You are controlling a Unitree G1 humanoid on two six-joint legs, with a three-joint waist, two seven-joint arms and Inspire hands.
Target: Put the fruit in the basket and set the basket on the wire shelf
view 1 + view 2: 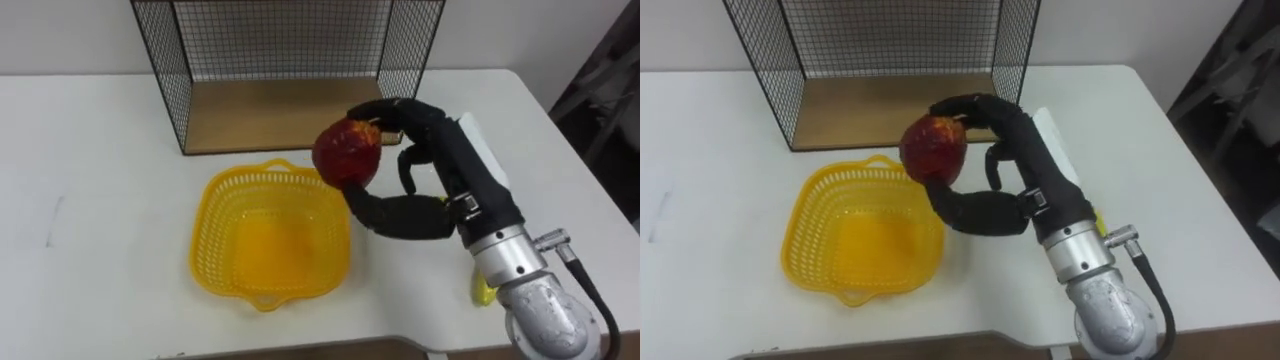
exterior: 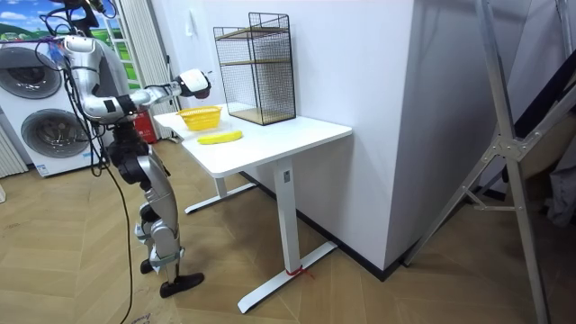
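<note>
Left eye view: apple (image 1: 347, 152) held over basket (image 1: 262, 176) rim.

Around the Work Area

A white surface (image 1: 90, 200) spans the eye views. In the room view, two stacked washing machines (image 2: 36, 135) stand at far left, a wooden floor (image 2: 360, 297) runs below, a white wall (image 2: 360, 72) fills the centre, and a metal frame (image 2: 504, 153) leans at right.

The red apple (image 1: 347, 152) is shining smooth and waxy against the right robot hand (image 1: 440, 160), which is wearing a matt black covering above a bare metal wrist. The yellow basket (image 1: 213, 220) is looking like glossy perforated plastic. The wire shelf (image 1: 160, 70) is showing thin black metal mesh over a matt wooden board (image 1: 260, 115), and the white worktop (image 1: 90, 220) is appearing smooth and matt.
</note>
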